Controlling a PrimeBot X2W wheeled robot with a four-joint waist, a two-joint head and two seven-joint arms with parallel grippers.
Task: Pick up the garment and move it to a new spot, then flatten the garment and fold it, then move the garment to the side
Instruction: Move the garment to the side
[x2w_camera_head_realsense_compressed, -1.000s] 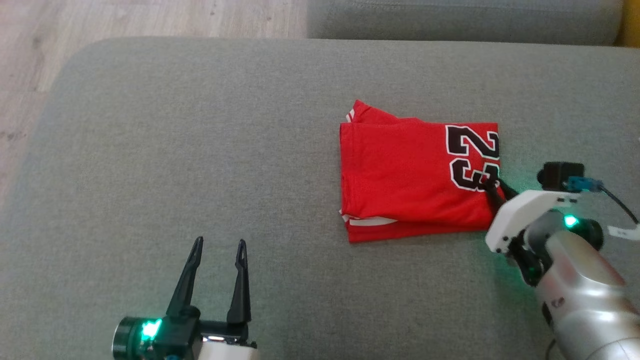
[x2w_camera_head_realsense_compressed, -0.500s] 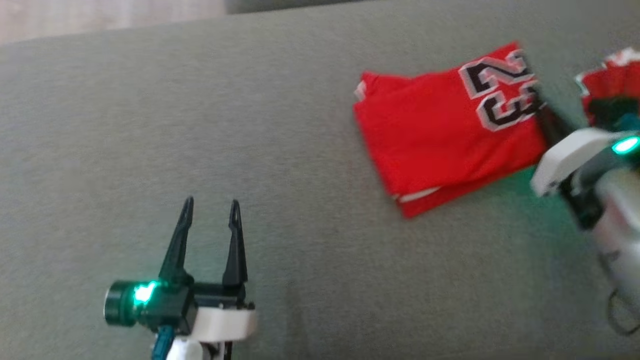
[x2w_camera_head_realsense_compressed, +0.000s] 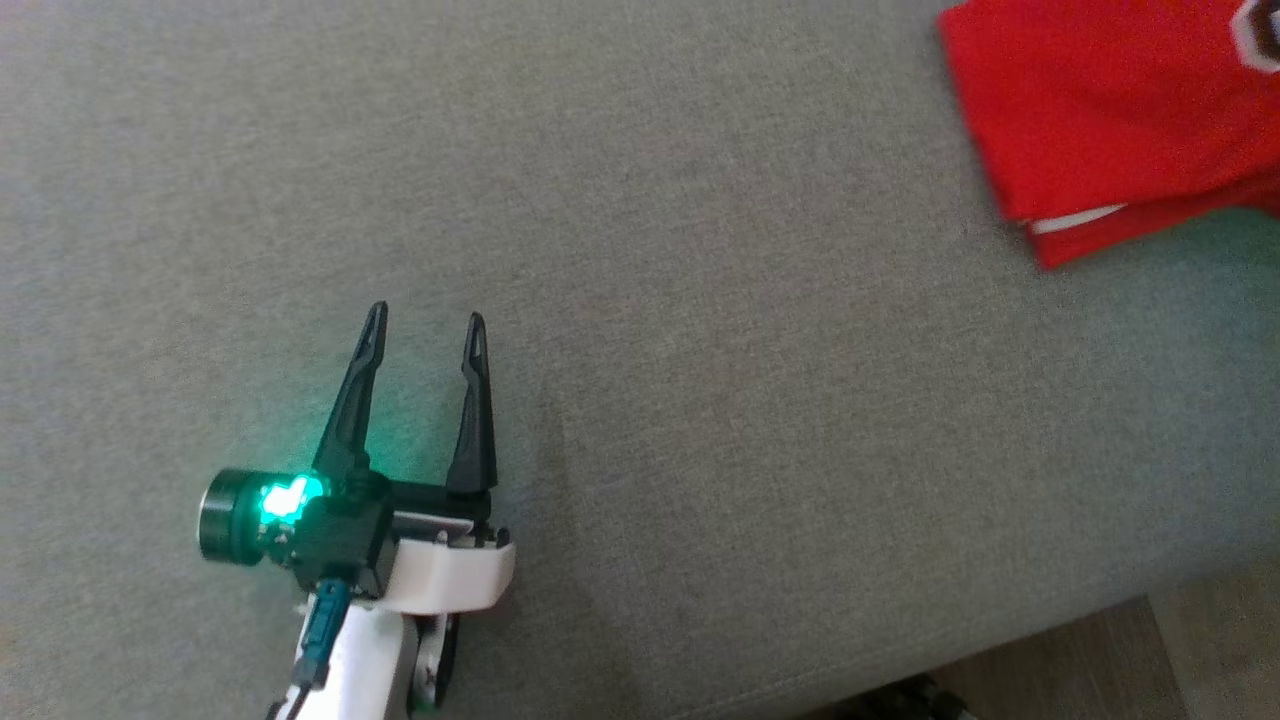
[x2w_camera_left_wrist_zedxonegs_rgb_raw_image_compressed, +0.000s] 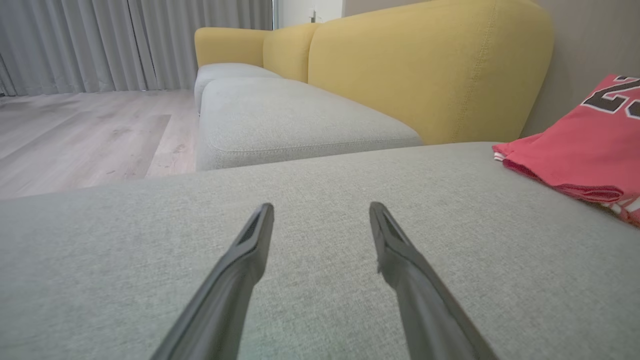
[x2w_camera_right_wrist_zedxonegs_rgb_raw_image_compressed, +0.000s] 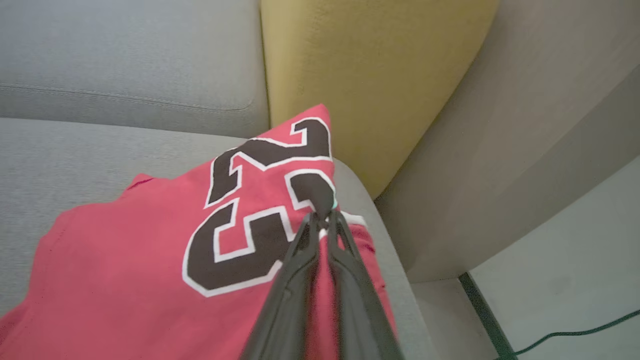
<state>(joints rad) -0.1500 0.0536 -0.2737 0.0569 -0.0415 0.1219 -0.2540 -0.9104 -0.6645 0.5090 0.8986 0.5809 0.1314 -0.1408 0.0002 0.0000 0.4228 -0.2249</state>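
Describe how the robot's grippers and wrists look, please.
The left gripper has two long black tapering fingers on a black base with a glowing green light, a white wrist shell and a teal cable plug. The right gripper has the same dark fingers.

A broad grey fabric seat (x2w_camera_head_realsense_compressed: 640, 250) spreads across the head view, its weave fine and even. Beyond it, the left wrist view shows a sofa with a mustard-yellow back (x2w_camera_left_wrist_zedxonegs_rgb_raw_image_compressed: 425, 75) and grey seat cushions (x2w_camera_left_wrist_zedxonegs_rgb_raw_image_compressed: 290, 120). A pale wood-plank floor (x2w_camera_left_wrist_zedxonegs_rgb_raw_image_compressed: 85, 135) runs to long grey curtains (x2w_camera_left_wrist_zedxonegs_rgb_raw_image_compressed: 125, 45) hanging in folds. A plain grey-beige wall (x2w_camera_left_wrist_zedxonegs_rgb_raw_image_compressed: 595, 40) rises beside the sofa back. In the right wrist view, a light, smooth floor (x2w_camera_right_wrist_zedxonegs_rgb_raw_image_compressed: 565, 270) lies below the seat's edge. The light is soft and even.
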